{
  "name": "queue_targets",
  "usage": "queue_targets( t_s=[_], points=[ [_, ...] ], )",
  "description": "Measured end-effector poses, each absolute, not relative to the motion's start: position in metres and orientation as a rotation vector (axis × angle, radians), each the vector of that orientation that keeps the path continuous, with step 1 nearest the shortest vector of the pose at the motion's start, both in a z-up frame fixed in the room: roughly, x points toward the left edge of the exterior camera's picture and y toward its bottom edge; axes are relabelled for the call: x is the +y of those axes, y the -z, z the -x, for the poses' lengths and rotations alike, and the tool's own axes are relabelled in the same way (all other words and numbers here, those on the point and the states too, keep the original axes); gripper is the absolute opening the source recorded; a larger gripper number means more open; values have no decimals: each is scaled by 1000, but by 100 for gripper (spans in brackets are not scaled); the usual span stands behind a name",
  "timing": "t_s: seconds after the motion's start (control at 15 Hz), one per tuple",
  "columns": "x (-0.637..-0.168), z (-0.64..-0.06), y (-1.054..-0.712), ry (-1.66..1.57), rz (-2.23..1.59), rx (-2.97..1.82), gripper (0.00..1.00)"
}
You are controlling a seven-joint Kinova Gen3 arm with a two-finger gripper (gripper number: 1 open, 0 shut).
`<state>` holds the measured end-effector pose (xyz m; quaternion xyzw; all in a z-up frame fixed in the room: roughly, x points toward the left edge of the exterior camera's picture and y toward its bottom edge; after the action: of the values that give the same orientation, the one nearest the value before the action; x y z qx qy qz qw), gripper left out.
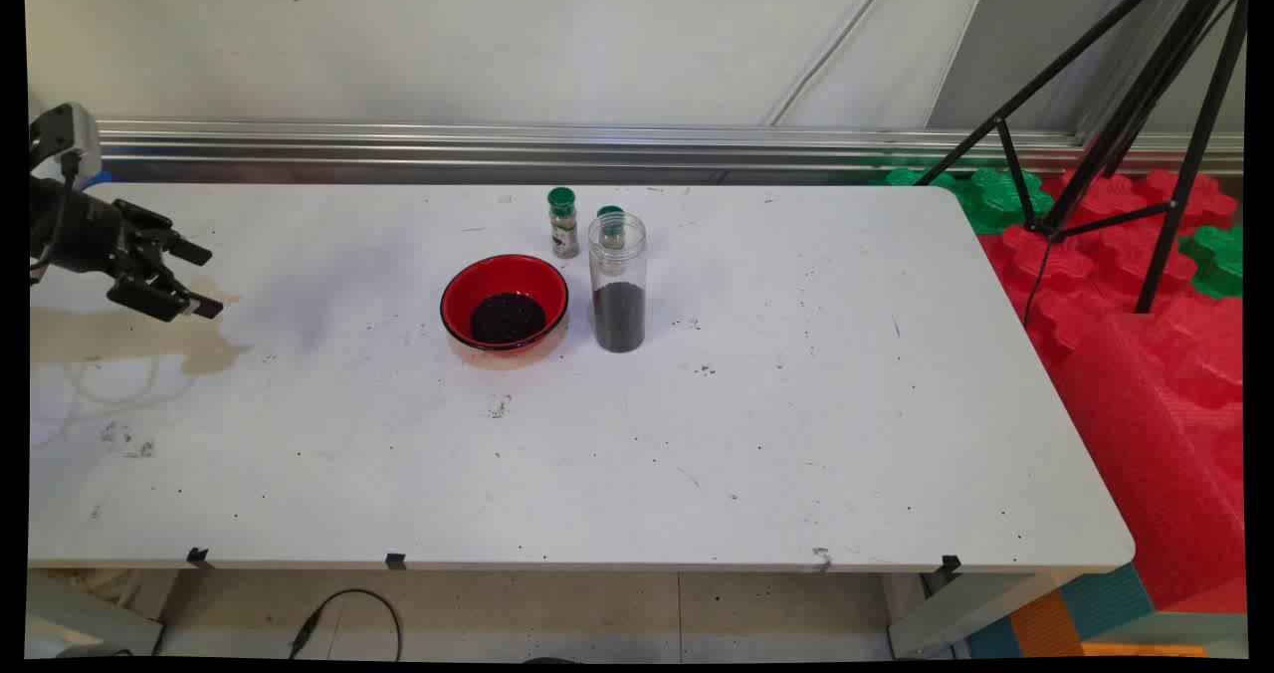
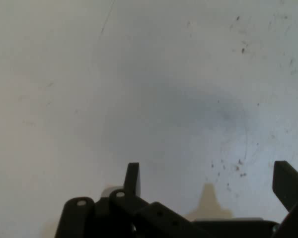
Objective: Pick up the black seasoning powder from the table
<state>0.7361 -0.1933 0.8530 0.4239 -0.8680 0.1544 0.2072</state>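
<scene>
From the main view, my hand [image 1: 204,278], a black two-finger gripper, hangs over the left edge of the white desk [image 1: 637,454], reaching in from the left with its fingers pointing toward the middle of the desk. The fingers stand spread with a clear gap between them, and nothing is in that gap. I hold nothing and touch nothing.

Well apart from my hand, near the middle of the desk's far half, sits a round red bowl [image 1: 505,302] with a black rim and a heap of small dark grains in its bottom. Just beside it, on the side toward the right edge, stands a tall clear plastic jar [image 1: 617,283], upright, with no lid, and filled with dark grains to somewhat under half its height. Behind these, toward the far edge, stand two small spice bottles with green caps: one [image 1: 563,221] behind the bowl, the other [image 1: 610,215] mostly hidden behind the jar. As far as I can judge, dark grains lie both in the bowl and in the jar, and a few specks are scattered on the desk around them.

A brownish shadow [image 1: 129,339] spreads on the desk below my hand, at the left edge.

From the hand view, I see only bare desk surface with small dark specks. My two fingertips [image 2: 132,177] rise from the bottom edge, far apart, with empty space between.
</scene>
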Motion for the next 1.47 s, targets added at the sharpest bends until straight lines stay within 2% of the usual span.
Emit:
queue_targets(
  t_s=[1.47],
  points=[
    [-281,-642,-886,-422,-770,-2411,100]
  ],
)
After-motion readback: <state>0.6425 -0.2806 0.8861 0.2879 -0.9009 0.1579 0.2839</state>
